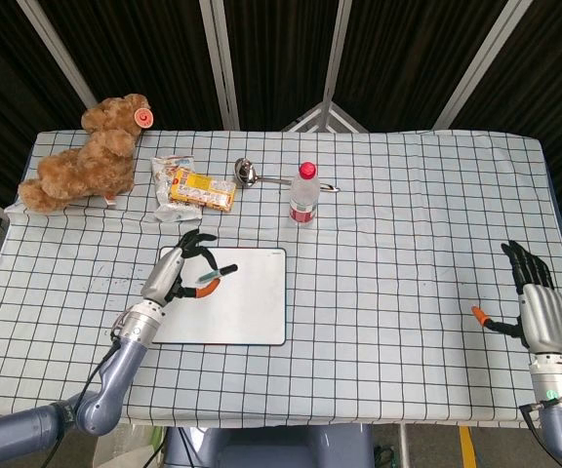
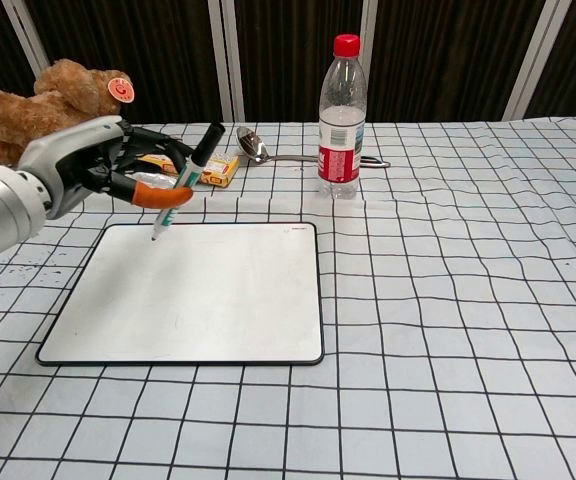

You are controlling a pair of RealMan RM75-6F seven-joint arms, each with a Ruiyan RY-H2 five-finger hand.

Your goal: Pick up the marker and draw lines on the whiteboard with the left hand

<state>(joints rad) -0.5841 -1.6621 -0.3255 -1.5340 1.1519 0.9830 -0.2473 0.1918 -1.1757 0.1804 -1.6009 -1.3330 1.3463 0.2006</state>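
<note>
Over the board's left half, head view: left hand (image 1: 177,276) holds the marker (image 1: 214,278), fingers curled round the barrel, marker lying slantwise above the whiteboard (image 1: 220,296). Board sits flat on the checked table (image 1: 398,234), surface blank as far as this view resolves. Right hand (image 1: 538,302) rests near the table's right edge, well apart from the work, fingers spread, nothing in it. Behind the board: bottle (image 1: 303,193), spoon (image 1: 249,174), snack pack (image 1: 195,189), teddy bear (image 1: 84,156).

Chest view: left hand (image 2: 103,168) pinches the marker (image 2: 184,186) about mid-barrel between the orange-tipped thumb and the fingers. Marker is tilted, black end up toward the snack pack (image 2: 182,161), lower end pointing down at the whiteboard's (image 2: 198,295) far-left corner. Cannot tell whether the lower end touches the board or hangs just above. The lower end carries the nib, with no cap on it. No line visible. Right hand not shown in this view.

Handling, judged: marker is light, rigid, smooth plastic, so likely to twist or slip in a loose pinch; a hold nearer the lower end should steady the stroke. Board is thin, stiff and unclamped, so it may slide under sideways pressure; light contact advised.
</note>
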